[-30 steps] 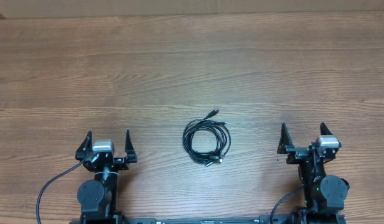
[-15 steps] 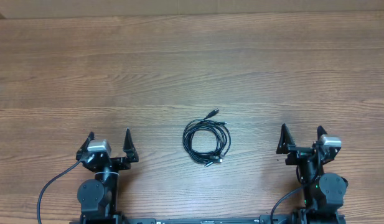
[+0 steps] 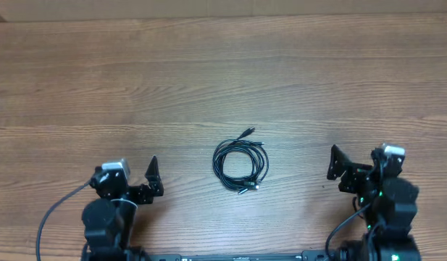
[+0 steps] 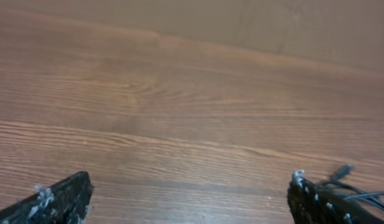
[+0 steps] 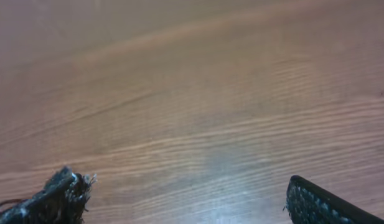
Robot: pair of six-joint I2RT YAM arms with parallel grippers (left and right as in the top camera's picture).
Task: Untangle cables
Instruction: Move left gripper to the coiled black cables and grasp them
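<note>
At the lower left of the overhead frame, the black left arm [image 3: 107, 225] carries its black two-finger left gripper [image 3: 127, 176] with jaws spread wide, pointing up-frame. At lower right, the black right arm [image 3: 391, 210] holds its black two-finger right gripper [image 3: 357, 163] likewise agape.

I'm not managing to count strands in the cables [image 3: 240, 162] overhead; the coil's too fine and the plug type is unreadable. Left wrist view is cropping them at the right edge, partly behind a fingertip [image 4: 316, 202]. Both wrist frames are clipping the fingertips at the bottom. Right wrist feed is coming through soft. Overhead, a wrist camera [image 3: 113, 169] is covering one finger on each of left gripper [image 3: 130, 181] and right gripper [image 3: 359, 170].
</note>
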